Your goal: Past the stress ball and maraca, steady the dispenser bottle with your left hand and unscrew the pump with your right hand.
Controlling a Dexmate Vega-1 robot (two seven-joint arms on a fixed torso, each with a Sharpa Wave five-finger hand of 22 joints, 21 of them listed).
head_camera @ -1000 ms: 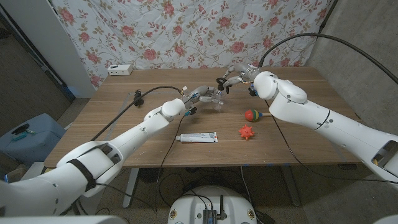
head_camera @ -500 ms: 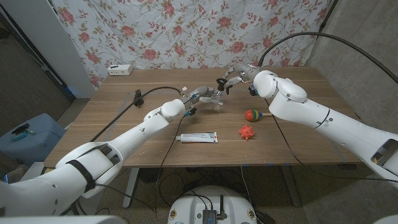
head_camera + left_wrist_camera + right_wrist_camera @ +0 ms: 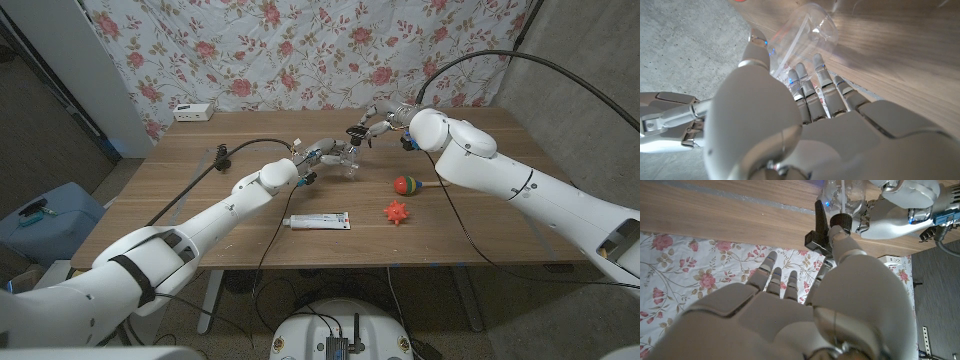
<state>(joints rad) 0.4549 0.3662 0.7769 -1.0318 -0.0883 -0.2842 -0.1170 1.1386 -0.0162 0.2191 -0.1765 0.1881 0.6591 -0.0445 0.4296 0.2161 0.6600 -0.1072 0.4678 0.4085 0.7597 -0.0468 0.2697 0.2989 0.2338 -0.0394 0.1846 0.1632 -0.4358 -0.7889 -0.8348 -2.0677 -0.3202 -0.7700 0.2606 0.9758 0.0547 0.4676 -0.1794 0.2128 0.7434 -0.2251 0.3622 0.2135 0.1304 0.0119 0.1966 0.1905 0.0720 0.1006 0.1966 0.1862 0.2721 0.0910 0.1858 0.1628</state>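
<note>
1. Head view. The clear plastic dispenser bottle point(image 3: 349, 160) stands mid-table and serves as the landmark. The left hand point(image 3: 325, 151) wraps its body from the robot's left. The right hand point(image 3: 372, 125) sits just above and behind the bottle, fingers at the black pump head point(image 3: 354, 132). Nearer the robot and to the bottle's right lie the red, green and yellow maraca point(image 3: 406, 184) and, nearer still, the orange spiky stress ball point(image 3: 397, 211). A white squeeze tube point(image 3: 317, 221) lies nearer the robot than the bottle. A white power strip point(image 3: 191, 112) rests far to the bottle's left, near the flowered backdrop point(image 3: 300, 50). Over the last second the right hand has barely moved while the bottle has stayed put; this reads as part of the unscrewing, with the pump not yet off.

2. Left wrist view. The left hand's fingers point(image 3: 812, 92) curl around the clear bottle's wall, the thumb on the opposite side. The grasp is closed and appears firm. The dip tube point(image 3: 790, 47) shows through the plastic.

3. Right wrist view. The thumb and one fingertip pinch the black pump at the bottle's neck; the other fingers point(image 3: 772, 277) are spread free. The left hand shows beside the bottle, holding it. The wooden table point(image 3: 715, 210) lies beyond. The likely next need is a re-grip for another turn.
</note>
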